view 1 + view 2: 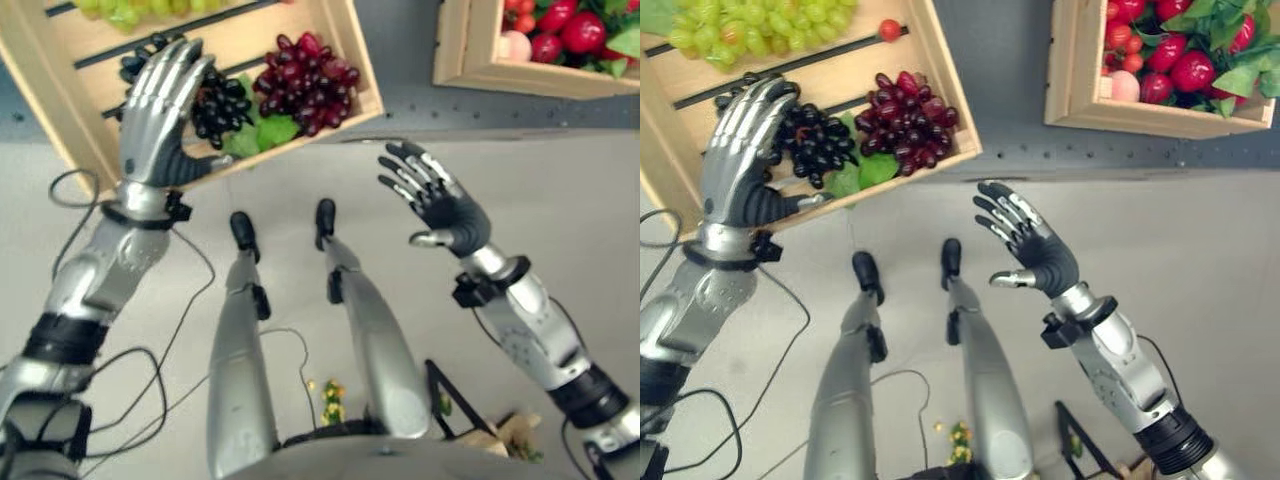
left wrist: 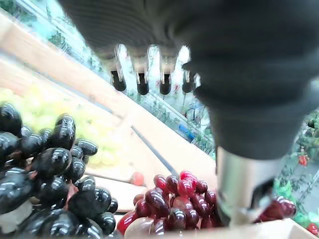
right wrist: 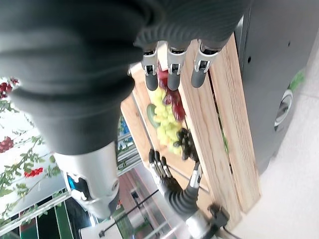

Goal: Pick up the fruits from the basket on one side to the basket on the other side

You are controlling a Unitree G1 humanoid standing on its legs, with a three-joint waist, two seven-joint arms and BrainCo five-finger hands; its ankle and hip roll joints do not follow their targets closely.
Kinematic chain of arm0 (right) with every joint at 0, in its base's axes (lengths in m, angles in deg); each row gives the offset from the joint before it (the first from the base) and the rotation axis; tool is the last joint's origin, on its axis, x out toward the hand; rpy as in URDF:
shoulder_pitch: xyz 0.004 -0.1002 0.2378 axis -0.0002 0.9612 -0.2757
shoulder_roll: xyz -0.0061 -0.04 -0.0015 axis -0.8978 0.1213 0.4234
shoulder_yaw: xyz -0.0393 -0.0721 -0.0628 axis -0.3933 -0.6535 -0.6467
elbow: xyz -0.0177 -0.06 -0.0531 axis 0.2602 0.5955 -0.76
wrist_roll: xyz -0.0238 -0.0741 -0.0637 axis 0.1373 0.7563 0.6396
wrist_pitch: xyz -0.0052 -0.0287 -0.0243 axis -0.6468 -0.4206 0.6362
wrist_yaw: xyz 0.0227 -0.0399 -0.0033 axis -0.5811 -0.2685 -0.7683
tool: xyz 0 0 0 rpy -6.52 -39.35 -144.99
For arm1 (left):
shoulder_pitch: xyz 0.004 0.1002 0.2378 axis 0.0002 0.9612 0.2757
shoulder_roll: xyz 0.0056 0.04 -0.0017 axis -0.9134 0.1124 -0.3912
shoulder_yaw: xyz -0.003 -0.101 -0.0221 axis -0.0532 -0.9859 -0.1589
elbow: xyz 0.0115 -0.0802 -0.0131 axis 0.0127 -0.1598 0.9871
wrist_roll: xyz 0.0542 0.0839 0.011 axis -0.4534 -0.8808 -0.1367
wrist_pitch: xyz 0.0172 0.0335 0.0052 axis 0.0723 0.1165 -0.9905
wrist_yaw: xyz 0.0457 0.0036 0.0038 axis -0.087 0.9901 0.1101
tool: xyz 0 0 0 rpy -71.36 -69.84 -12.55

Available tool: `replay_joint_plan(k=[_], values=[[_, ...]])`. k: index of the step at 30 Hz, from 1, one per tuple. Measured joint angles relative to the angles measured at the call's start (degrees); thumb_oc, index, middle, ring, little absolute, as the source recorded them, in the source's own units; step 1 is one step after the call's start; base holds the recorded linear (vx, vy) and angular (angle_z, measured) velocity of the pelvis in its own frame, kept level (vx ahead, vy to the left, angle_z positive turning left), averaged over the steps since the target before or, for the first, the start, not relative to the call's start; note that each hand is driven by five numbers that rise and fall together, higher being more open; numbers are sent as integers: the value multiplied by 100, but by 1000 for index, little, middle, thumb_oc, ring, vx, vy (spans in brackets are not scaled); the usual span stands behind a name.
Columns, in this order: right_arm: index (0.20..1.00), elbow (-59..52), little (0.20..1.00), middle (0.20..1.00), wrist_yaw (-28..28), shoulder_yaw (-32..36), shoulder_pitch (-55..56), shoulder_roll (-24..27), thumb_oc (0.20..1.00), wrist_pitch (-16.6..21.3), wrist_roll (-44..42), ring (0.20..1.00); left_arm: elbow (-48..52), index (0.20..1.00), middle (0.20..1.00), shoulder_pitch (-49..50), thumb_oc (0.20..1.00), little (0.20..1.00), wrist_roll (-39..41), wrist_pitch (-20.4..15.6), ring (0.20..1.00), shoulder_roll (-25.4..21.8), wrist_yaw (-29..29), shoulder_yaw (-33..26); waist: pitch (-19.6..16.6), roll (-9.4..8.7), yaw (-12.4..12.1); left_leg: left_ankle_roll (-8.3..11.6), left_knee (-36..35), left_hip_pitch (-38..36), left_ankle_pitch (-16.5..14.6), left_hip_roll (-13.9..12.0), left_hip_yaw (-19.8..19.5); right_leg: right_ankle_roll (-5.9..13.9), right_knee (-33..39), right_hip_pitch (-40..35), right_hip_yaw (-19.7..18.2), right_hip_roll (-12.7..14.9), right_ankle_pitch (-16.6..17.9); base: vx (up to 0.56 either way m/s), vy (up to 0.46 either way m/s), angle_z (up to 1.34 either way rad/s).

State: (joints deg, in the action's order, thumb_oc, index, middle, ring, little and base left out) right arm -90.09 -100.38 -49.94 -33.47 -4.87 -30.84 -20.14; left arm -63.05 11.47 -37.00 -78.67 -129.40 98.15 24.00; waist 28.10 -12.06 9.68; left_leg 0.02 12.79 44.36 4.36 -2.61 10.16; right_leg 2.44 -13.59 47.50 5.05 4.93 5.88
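Wooden crate (image 1: 60, 110) on the robot's left holds green, black and red grapes; the other crate (image 1: 1080, 100), full of red fruit, sits well apart. Left robot hand (image 1: 160, 100) hovers fingers straight over the black grapes (image 1: 218, 105), holding nothing. Right robot hand (image 1: 1035, 245) waits spread wide. I'd drop lower and curl around the whole bunch, not single berries.

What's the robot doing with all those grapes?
It is reaching its left hand, fingers straight, over the black grapes in a wooden crate that also holds red grapes and green grapes. It hasn't grabbed anything yet. Its right hand hangs open and empty in the air. Another crate with red fruit and leaves sits off to its right.
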Motion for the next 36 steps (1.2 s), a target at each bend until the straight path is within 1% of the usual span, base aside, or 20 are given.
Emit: replay_joint_plan(k=[1,2,3,4,6,7,11,14,16,18,20,25,27,30,32,34,35,36], values=[[1000,-10,1000,1000,3,20,29,-15,1000,-7,5,1000,144,1000,1000,458,1000,1000,159,-8,1000,78,-57,-286,13,19,-119,58,33,-11,-41,-21,-90,-66,-31,-3,11,-40,-18,11,-22,-23],[1000,-40,1000,1000,17,39,53,4,1000,-5,5,1000,290,1000,1000,917,1000,1000,272,-53,1000,201,-113,-623,18,27,-147,109,29,-67,-76,-64,-112,-82,-32,-31,29,-86,-30,15,-32,-21],[1000,-51,1000,1000,19,51,55,11,1000,-5,9,1000,310,1000,1000,1056,1000,1000,352,-78,1000,196,-117,-676,35,52,-181,120,31,-88,-84,-82,-115,-82,-49,-46,41,-96,-50,9,-29,-12],[1000,-152,1000,1000,33,116,122,36,1000,-5,12,1000,466,1000,1000,1314,1000,1000,393,-129,1000,198,-157,-857,64,95,-240,166,24,-125,-115,-99,-159,-145,-71,-78,99,-101,-113,0,0,0],[1000,-187,1000,1000,38,177,149,108,1000,2,59,1000,515,1000,1000,1516,1000,1000,541,-275,1000,177,-195,-915,118,175,-315,189,11,-184,-129,-105,-245,-244,-108,-152,179,-105,-185,4,-6,14],[1000,-198,1000,1000,40,245,158,123,1000,2,76,1000,532,1000,1000,1632,1000,1000,563,-325,1000,185,-231,-975,126,188,-387,198,10,-195,-131,-109,-253,-285,-142,-157,202,-102,-220,4,-5,13],[1000,-219,1000,1000,60,423,238,161,1000,4,124,1000,650,1000,1000,2154,1000,1000,673,-374,1000,168,-310,-999,159,239,-587,212,8,-228,-134,-100,-263,-298,-254,-153,214,-81,-310,-2,-5,7],[1000,-222,1000,1000,85,478,334,211,1000,5,127,1000,955,1000,1000,2546,1000,1000,876,-396,1000,177,-371,-1206,200,301,-750,219,4,-242,-125,-95,-280,-279,-326,-146,237,-62,-343,-6,-2,6],[1000,-222,1000,1000,84,479,346,277,1000,5,133,1000,1048,1000,1000,2566,1000,1000,951,-444,1000,168,-378,-1344,220,332,-797,228,3,-255,-114,-88,-312,-291,-396,-146,263,-48,-363,-9,4,8],[1000,-226,1000,1000,84,499,358,347,1000,5,210,1000,1224,1000,1000,2556,1000,1000,1055,-492,1000,116,-380,-1487,223,337,-796,246,-1,-262,-83,-85,-357,-293,-447,-145,304,-38,-382,-9,10,8],[1000,-226,1000,1000,84,551,380,365,1000,4,229,1000,1363,1000,1000,2525,1000,1000,1055,-501,1000,-51,-409,-1500,236,357,-800,262,-11,-262,-54,-87,-392,-300,-466,-145,330,-39,-387,-12,8,6],[1000,-235,1000,1000,73,642,432,388,1000,-4,227,1000,1423,1000,1000,2281,1000,1000,1099,-539,1000,-279,-521,-1637,269,459,-806,277,-9,-284,-34,-102,-396,-318,-517,-139,336,-47,-398,-1,7,0],[1000,-234,1000,1000,29,681,437,389,1000,-11,226,1000,1423,1000,1000,2027,1000,1000,1100,-531,1000,-439,-575,-1645,273,480,-835,278,-9,-308,-33,-107,-382,-323,-539,-140,324,-52,-401,-6,26,-3],[1000,-222,1000,1000,-47,684,435,403,1000,-55,223,1000,1387,1000,1000,1270,1000,1000,1105,-486,1000,-765,-723,-1590,275,496,-868,290,-12,-366,-22,-108,-376,-341,-573,-169,307,-54,-396,-3,7,-1],[1000,-180,1000,1000,-89,681,426,406,1000,-118,222,1000,1361,1000,1000,795,1000,1000,1118,-479,1000,-996,-796,-1486,275,499,-866,291,-16,-431,-22,-112,-376,-339,-569,-233,308,-57,-399,-2,16,0],[1000,-144,1000,1000,-155,668,403,411,1000,-181,222,1000,1239,1000,1000,274,1000,1000,1211,-426,1000,-1336,-920,-1081,272,508,-884,291,-17,-473,-22,-112,-375,-330,-577,-273,307,-56,-406,0,0,0],[1000,-139,1000,1000,-204,659,375,416,1000,-238,219,1000,1145,1000,1000,-117,1000,1000,1213,-381,1000,-1509,-1017,-841,269,509,-847,290,-13,-476,-21,-110,-373,-331,-574,-284,309,-53,-405,0,0,0],[1000,-143,1000,1000,-226,658,366,416,1000,-257,219,1000,1130,1000,1000,-183,1000,1000,1213,-364,1000,-1528,-1045,-804,269,509,-821,290,-13,-476,-21,-109,-373,-330,-572,-284,307,-52,-404,-1,15,3]])
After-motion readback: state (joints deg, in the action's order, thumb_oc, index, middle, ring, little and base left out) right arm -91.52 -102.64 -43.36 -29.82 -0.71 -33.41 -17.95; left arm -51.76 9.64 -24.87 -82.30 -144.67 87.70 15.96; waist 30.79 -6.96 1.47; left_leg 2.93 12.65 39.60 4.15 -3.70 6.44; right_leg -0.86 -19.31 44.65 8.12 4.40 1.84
